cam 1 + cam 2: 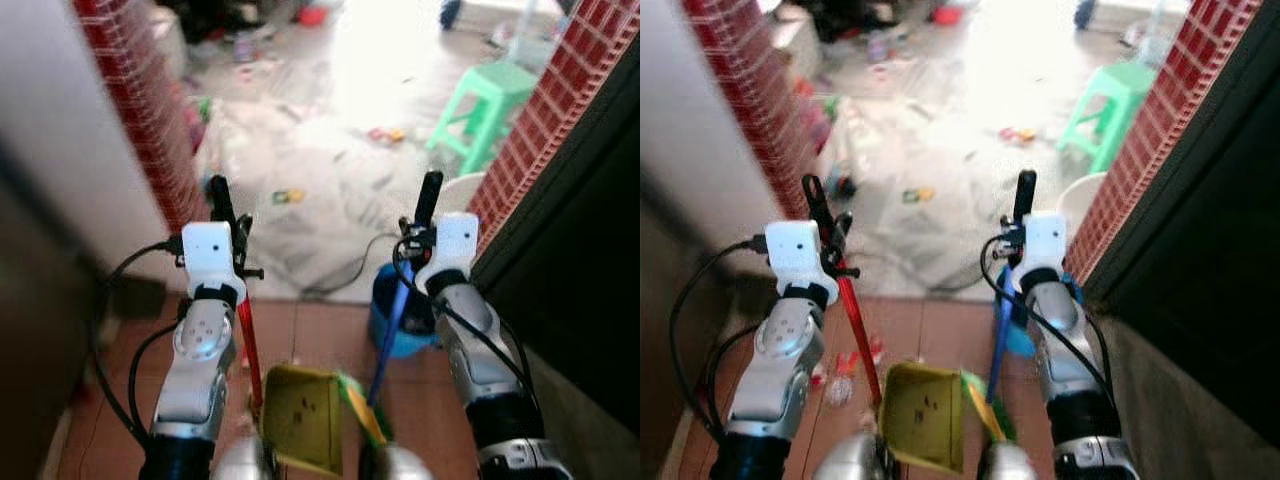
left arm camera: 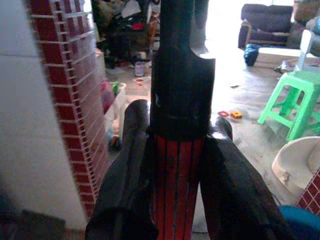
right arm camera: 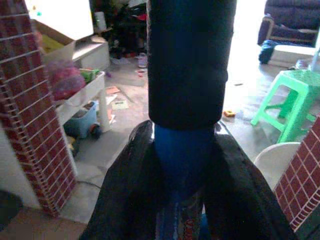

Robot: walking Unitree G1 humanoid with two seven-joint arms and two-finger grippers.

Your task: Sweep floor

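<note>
Dustpan (image 1: 300, 415) btwn both handles

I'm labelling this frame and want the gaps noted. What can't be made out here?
- Broom head: left eye view, cut off at the bottom edge behind the yellow dustpan.
- Bright floor ahead: washed out by glare.
- Small litter: too small and blurred to identify.
- Dustpan handle below the left gripper: left wrist view, hidden by the fingers.
</note>
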